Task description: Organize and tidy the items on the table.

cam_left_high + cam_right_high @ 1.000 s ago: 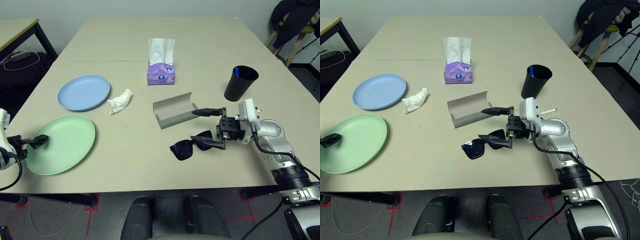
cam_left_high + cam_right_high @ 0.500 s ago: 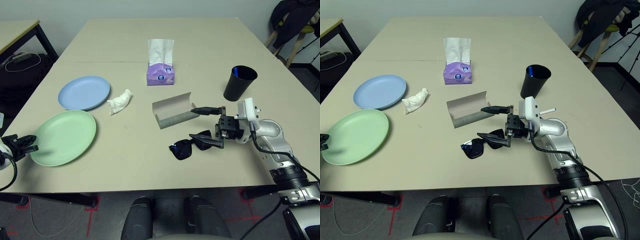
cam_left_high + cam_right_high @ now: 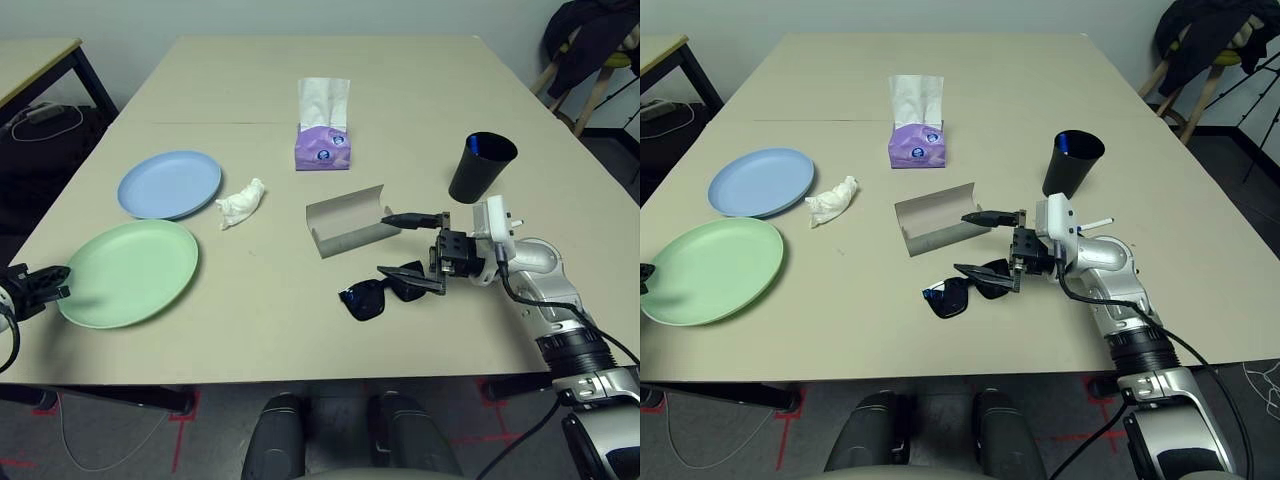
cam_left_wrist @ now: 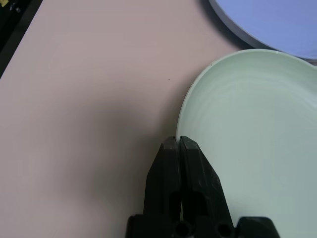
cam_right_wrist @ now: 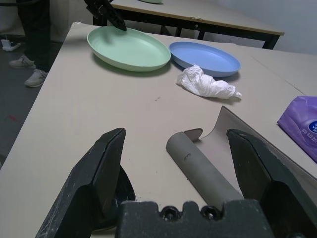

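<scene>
On the beige bench (image 3: 420,90), tidying has barely begun — left end effector (image 4: 178,142) clamps the pale green round plate's (image 3: 130,272) rim, right end effector (image 3: 412,250) gapes empty above black sunglasses (image 3: 385,292) — grey oblong case (image 3: 350,220) unfilled.

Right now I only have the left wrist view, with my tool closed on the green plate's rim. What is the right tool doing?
Observer: The right tool is open, one finger by the grey glasses case, the other by the black sunglasses.
Operator: Is the case open?
Observer: Yes, it lies open and empty, just beyond the sunglasses.
Operator: Anything between my plates and that case?
Observer: A crumpled white tissue, beside the pale blue plate.
</scene>
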You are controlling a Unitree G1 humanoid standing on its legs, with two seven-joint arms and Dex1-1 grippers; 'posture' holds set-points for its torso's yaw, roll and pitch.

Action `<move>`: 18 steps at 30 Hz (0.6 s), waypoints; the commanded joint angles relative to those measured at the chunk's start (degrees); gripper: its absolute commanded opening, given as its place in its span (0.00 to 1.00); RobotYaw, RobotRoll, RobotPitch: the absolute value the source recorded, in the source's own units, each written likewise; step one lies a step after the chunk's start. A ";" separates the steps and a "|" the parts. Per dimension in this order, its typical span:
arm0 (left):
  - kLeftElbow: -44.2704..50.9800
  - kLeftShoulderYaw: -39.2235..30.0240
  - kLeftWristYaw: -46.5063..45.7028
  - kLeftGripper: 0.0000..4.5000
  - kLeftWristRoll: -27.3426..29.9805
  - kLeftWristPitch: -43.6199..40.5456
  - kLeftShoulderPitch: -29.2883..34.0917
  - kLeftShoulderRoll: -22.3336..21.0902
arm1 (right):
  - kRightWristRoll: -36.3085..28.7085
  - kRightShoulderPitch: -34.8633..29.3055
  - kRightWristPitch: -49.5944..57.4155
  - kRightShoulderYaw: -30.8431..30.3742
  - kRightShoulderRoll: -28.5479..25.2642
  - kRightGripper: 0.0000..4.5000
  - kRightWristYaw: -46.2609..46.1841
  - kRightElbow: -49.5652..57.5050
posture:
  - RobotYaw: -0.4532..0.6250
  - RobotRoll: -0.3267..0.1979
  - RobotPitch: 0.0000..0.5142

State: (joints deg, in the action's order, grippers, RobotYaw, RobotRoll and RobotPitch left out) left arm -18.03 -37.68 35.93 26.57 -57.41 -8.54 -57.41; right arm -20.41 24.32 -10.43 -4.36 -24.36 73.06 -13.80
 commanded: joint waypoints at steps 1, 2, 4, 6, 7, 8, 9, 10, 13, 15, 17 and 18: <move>5.14 -3.54 -1.37 0.00 2.77 -4.11 0.35 1.54 | 0.41 0.49 -0.69 -0.55 -0.05 1.00 0.28 -0.68 | 0.55 0.62 0.17; 7.29 -4.83 -2.06 0.00 3.67 -5.66 0.49 2.41 | 0.40 0.49 -0.72 -0.49 -0.07 1.00 0.30 -0.72 | 0.55 0.62 0.17; 11.37 -7.37 -3.54 0.00 5.05 -8.35 0.93 4.04 | 0.35 0.46 -0.78 -0.37 -0.16 1.00 0.36 -0.76 | 0.55 0.62 0.18; 14.34 -9.94 -4.93 0.00 6.09 -10.65 1.11 5.38 | 0.31 0.40 -0.82 -0.30 -0.25 1.00 0.39 -0.72 | 0.54 0.62 0.18; 15.45 -11.01 -5.25 0.00 6.36 -11.45 1.64 5.64 | 0.30 0.37 -0.82 -0.29 -0.28 1.00 0.39 -0.69 | 0.54 0.62 0.18; 16.29 -12.11 -5.57 0.00 6.62 -12.28 2.08 5.86 | 0.27 0.32 -0.80 -0.27 -0.33 1.00 0.41 -0.64 | 0.54 0.62 0.17; 16.78 -12.97 -5.98 0.00 6.77 -12.81 2.34 6.02 | 0.26 0.31 -0.80 -0.25 -0.38 1.00 0.44 -0.62 | 0.54 0.62 0.18; 16.93 -13.60 -6.51 0.00 6.75 -13.06 2.44 6.11 | 0.25 0.30 -0.80 -0.25 -0.41 1.00 0.44 -0.62 | 0.54 0.62 0.18; 15.25 -14.44 -9.18 0.00 6.91 -12.78 -0.79 6.96 | 0.28 0.35 -0.77 -0.27 -0.43 1.00 0.36 -0.53 | 0.55 0.62 0.18; 13.71 -13.54 -11.62 0.00 6.77 -11.95 -4.87 8.02 | 0.22 0.49 -0.59 -0.23 -0.38 1.00 0.16 -0.40 | 0.55 0.62 0.20; 11.72 -11.44 -14.41 0.00 5.68 -9.76 -9.34 9.54 | 0.21 0.55 -0.48 -0.08 -0.19 1.00 -0.29 -0.52 | 0.55 0.62 0.20; 10.70 -10.20 -15.91 0.00 5.03 -8.34 -11.67 10.50 | 0.18 0.62 -0.43 0.03 -0.06 1.00 -0.50 -0.72 | 0.56 0.62 0.21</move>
State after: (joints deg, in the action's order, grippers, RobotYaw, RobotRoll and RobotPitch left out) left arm -5.78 -49.82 22.20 32.57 -67.89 -18.46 -48.02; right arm -20.40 24.71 -10.69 -4.31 -24.29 72.86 -14.15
